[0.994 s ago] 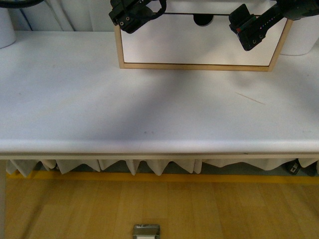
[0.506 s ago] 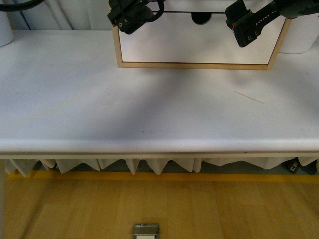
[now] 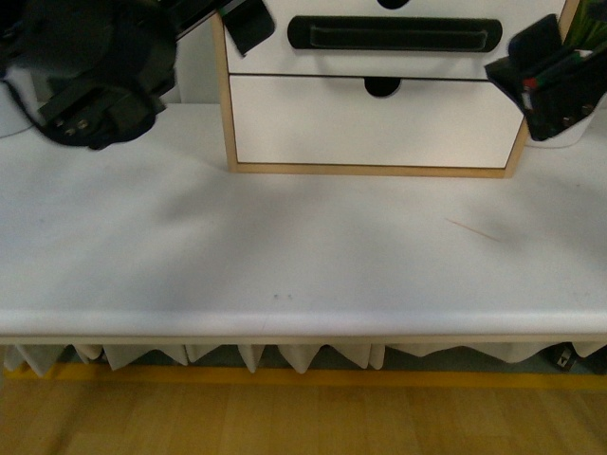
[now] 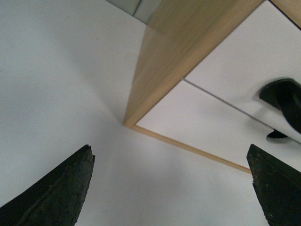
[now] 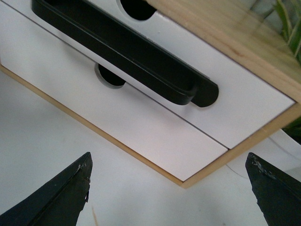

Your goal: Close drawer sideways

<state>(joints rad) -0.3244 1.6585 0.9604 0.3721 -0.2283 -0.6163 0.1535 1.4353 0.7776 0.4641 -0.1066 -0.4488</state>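
In wood cabinet (image 3: 224,104), white drawer (image 3: 270,59) with black bar handle (image 3: 394,33), flush; left and right jaws wide.

The drawer (image 3: 285,62), white-fronted with a long black bar handle (image 3: 394,33), sits level in the light wood cabinet (image 3: 224,114), ahead of the right fingers (image 5: 61,197), untouched.

no readable text, labels or numbers
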